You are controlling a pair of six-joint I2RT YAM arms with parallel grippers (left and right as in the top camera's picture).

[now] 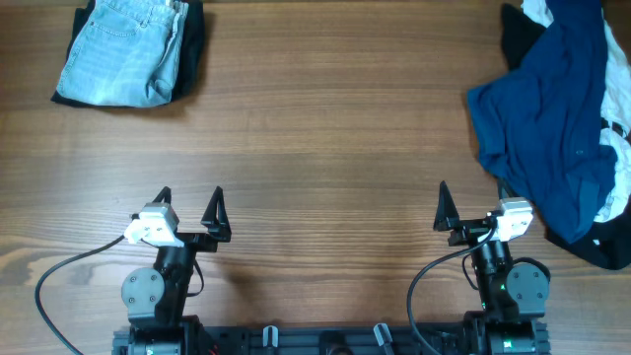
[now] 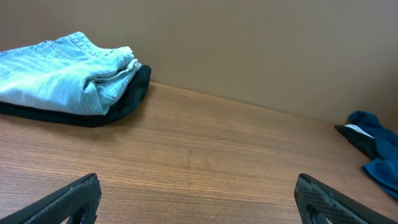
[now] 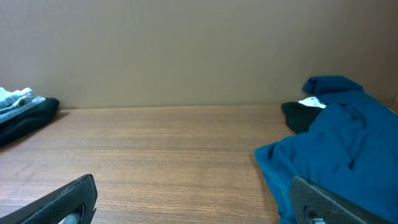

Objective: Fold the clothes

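Note:
Folded pale denim shorts (image 1: 123,49) lie on a black garment (image 1: 190,44) at the far left corner; they also show in the left wrist view (image 2: 59,71). A crumpled navy-blue shirt (image 1: 552,118) lies over white and black pieces (image 1: 619,158) at the right edge, and shows in the right wrist view (image 3: 339,149). My left gripper (image 1: 190,202) is open and empty near the front, over bare wood (image 2: 199,199). My right gripper (image 1: 471,205) is open and empty, its right finger close beside the shirt's edge (image 3: 193,199).
The wooden table (image 1: 325,128) spans the view. A tan wall (image 3: 186,50) stands behind its far edge. Cables (image 1: 59,286) trail from both arm bases at the front edge.

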